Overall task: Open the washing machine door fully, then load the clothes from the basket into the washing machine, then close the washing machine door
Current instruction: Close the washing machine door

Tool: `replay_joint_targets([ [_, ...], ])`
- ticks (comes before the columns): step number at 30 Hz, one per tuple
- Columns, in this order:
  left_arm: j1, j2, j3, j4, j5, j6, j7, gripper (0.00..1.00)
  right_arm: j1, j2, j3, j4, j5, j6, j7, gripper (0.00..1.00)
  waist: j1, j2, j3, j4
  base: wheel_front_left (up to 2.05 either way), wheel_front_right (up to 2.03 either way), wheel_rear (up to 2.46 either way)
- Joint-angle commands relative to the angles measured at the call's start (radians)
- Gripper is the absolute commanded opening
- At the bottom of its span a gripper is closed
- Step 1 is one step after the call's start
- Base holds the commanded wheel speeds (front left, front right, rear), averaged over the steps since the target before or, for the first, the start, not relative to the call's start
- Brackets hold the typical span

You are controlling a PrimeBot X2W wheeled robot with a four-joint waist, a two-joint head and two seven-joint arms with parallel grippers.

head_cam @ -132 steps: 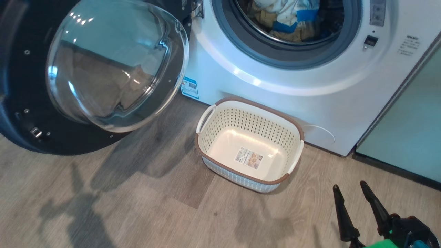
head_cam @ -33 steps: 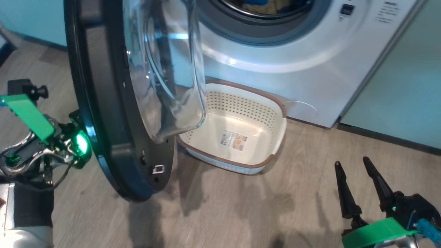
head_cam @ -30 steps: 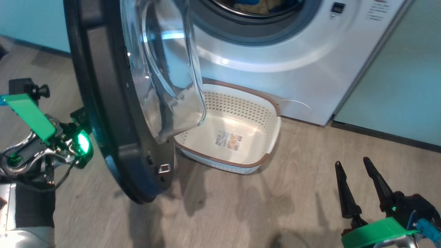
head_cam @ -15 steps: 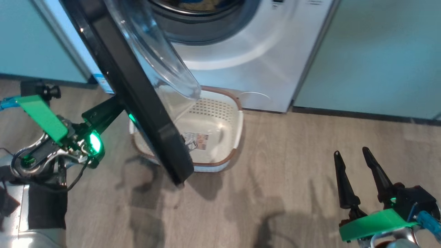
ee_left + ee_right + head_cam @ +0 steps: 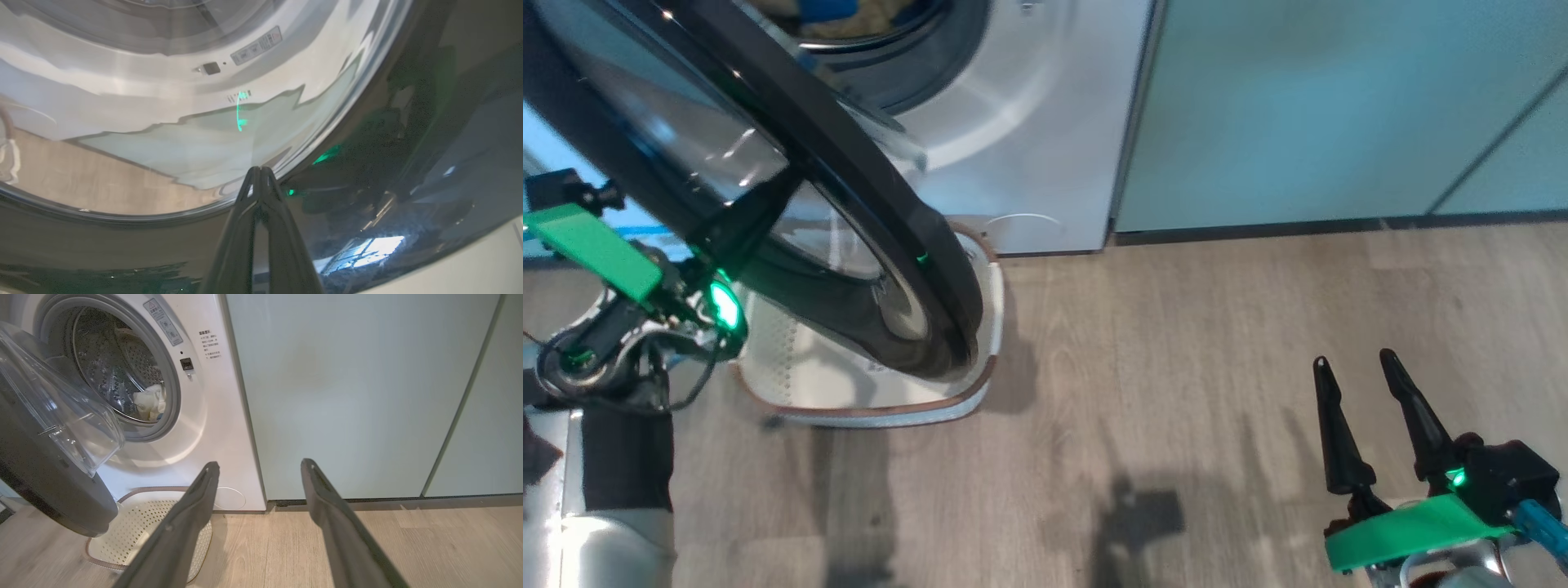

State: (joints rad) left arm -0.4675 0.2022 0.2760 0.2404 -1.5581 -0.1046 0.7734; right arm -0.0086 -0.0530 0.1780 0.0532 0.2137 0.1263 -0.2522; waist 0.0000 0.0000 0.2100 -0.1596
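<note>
Now the left gripper (image 5: 259,169), pinched together (nothing held), is touching the round glossy black washing machine door (image 5: 882,220). The right gripper (image 5: 1352,359) is hovering spread, empty.

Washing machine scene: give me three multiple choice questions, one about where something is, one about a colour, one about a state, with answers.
1. Where are the clothes? A in the basket B in the drum C draped on the washing machine door
2. What colour is the basket's rim? A brown B red C black
3. How does the washing machine door stand? A latched shut B partly open C removed
Answers: 1 B, pale fabric lies inside the drum; 2 A, a brown band edges the cream plastic; 3 B, the drum mouth shows beside the angled door.
</note>
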Motion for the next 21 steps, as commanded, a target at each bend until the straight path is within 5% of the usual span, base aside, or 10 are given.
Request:
replay_joint_targets([
  [1, -0.058, 0.035, 0.049, -0.012, 0.01, -0.013, -0.018, 0.0, -0.036, 0.003, 0.023, -0.036, 0.007, 0.004, -0.009, 1.0, 0.0, 0.0, -0.001, -0.036, 0.0, 0.0, 0.0],
  [21, -0.059, 0.039, 0.093, 0.005, -0.008, -0.026, -0.046, 0.0, -0.024, 0.003, -0.003, -0.048, 0.015, 0.004, -0.009, 1.0, 0.0, 0.0, 0.001, -0.058, 0.0, 0.0, 0.0],
])
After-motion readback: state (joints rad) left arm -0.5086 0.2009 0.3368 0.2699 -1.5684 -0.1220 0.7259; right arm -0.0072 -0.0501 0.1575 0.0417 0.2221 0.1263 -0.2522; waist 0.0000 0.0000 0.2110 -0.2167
